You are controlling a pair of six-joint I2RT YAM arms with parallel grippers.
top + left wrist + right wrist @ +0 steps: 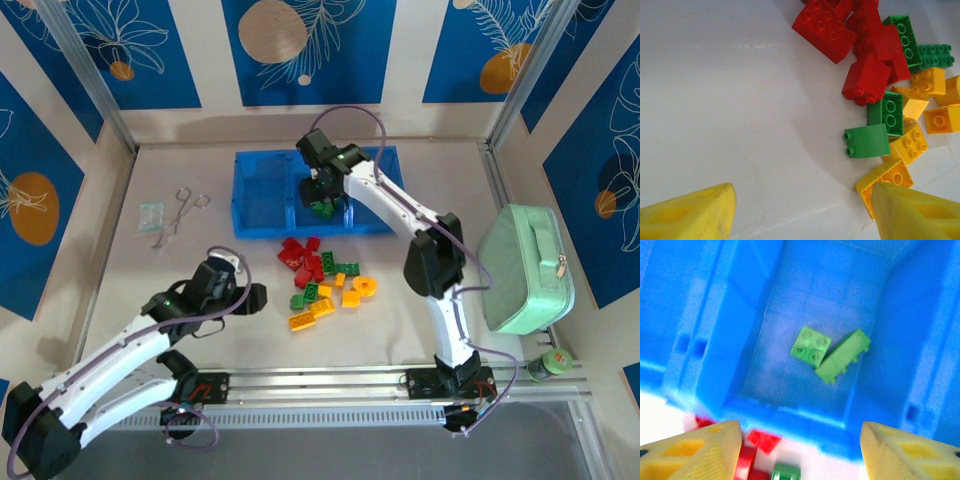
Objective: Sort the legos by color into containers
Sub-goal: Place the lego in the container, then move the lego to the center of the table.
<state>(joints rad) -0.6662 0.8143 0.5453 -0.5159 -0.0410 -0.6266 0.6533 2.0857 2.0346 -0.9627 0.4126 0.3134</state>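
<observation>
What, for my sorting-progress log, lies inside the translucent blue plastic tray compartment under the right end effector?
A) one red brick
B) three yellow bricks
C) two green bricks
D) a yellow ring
C: the right wrist view shows a square green studded brick and a longer green brick touching on the translucent blue tray compartment floor.

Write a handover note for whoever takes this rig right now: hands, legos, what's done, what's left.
Left hand: open, holding nothing, over the table beside the pile of legos, on its left.
Right hand: open, holding nothing, above the middle compartment of the blue tray.
Done: a square green brick and a long green brick lie in that compartment.
Left: the red, green and yellow bricks in the pile are not yet sorted.
</observation>
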